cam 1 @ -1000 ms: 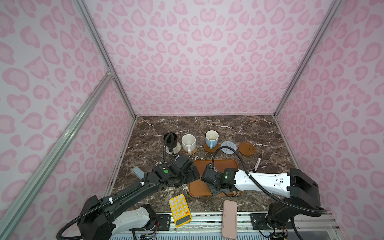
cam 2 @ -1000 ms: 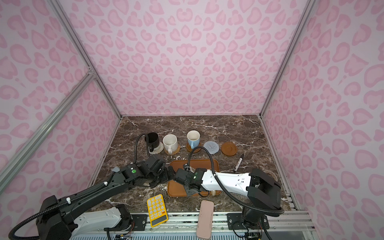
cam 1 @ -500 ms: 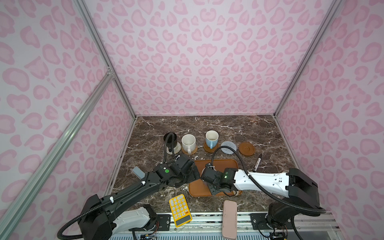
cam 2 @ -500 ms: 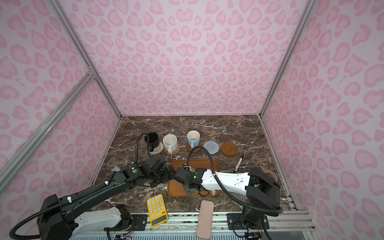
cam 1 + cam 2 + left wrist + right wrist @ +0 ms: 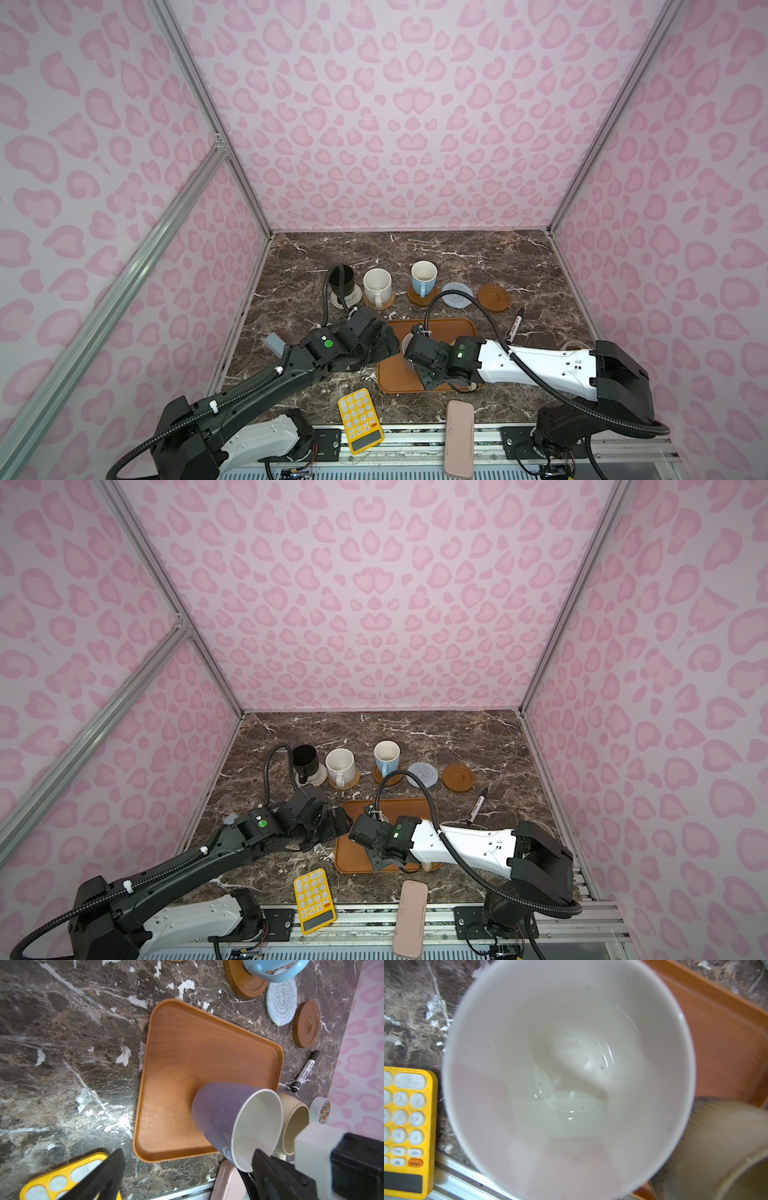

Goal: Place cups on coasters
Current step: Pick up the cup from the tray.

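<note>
My right gripper (image 5: 426, 372) is shut on the handle of the lavender cup (image 5: 224, 1118), which stands on the orange tray (image 5: 449, 328) beside the beige cup (image 5: 295, 1122). The lavender cup's white inside (image 5: 569, 1076) fills the right wrist view and hides the fingers. Just left of the tray, my left gripper (image 5: 384, 343) is open and holds nothing. At the back, the black cup (image 5: 341, 279), speckled white cup (image 5: 376, 282) and light-blue cup (image 5: 424, 276) each stand on a coaster. The grey-blue coaster (image 5: 457, 295) and a brown coaster (image 5: 493, 297) are bare.
A yellow calculator (image 5: 359, 419) and a pink case (image 5: 459, 438) lie at the front edge. A marker (image 5: 516, 326) and a tape roll (image 5: 322, 1109) are right of the tray. Pink patterned walls close in three sides.
The right gripper's jaws have closed on the lavender cup's handle. Both arms have hardly shifted.
</note>
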{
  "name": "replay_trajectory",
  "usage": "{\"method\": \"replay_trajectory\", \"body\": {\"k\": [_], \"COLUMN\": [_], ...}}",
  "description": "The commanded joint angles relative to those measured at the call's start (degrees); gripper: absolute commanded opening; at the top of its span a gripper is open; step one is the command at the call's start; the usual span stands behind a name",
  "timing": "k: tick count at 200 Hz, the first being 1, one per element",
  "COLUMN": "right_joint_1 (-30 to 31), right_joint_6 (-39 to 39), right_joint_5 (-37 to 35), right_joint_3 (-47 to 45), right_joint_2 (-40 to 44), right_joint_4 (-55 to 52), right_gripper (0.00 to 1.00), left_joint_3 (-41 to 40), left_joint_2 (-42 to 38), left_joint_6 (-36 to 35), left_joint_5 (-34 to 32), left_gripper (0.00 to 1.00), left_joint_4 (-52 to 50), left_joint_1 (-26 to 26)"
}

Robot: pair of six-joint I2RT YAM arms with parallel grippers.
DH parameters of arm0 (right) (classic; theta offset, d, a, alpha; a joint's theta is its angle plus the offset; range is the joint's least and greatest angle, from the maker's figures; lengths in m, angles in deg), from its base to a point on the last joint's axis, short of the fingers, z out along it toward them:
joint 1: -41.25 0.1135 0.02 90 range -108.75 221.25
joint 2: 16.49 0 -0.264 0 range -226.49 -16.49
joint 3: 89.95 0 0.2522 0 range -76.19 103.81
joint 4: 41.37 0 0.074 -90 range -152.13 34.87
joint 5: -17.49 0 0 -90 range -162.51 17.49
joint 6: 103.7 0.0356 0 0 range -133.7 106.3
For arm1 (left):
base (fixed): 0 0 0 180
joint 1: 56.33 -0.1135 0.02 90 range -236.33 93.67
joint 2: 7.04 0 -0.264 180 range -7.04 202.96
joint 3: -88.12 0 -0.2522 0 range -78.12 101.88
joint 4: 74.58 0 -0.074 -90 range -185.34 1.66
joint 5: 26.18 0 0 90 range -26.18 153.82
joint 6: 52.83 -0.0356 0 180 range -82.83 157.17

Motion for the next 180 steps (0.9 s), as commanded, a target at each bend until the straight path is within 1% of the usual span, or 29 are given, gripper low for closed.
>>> {"method": "replay_trajectory", "body": {"k": [1,24,59,121,152,180], "right_joint_1": [0.10,0.19,0.20,-0.64,-1.87,-3.37], "right_joint_6": [0.30,0.18,-0.05,-1.90,-2.51,-3.71], "right_joint_5": [-1.60,-2.30,-3.18,-2.72,-2.14,-3.43], "right_joint_3": [0.78,1.74,3.05,5.89,6.95,7.99], "right_joint_2": [1.06,1.61,2.88,5.72,8.08,10.42], "right_joint_4": [0.05,-1.22,-3.01,-6.59,-8.79,-11.24], "right_gripper": [0.00,0.00,0.00,0.00,0.00,0.00], "left_joint_3": [1.27,2.33,5.35,7.41,10.69,13.21], "left_joint_2": [-0.55,-0.70,0.67,1.64,2.90,4.81], "left_joint_6": [-1.41,-4.33,-7.55,-8.14,-8.92,-10.27], "left_joint_5": [-1.41,-0.36,1.23,3.16,1.13,1.80], "left_gripper": [0.97,0.97,0.97,0.97,0.97,0.97], "left_joint_4": [0.08,1.90,1.99,4.32,2.25,2.39], "left_joint_1": [-0.11,-0.19,-0.42,-1.82,-2.14,-2.46]}}
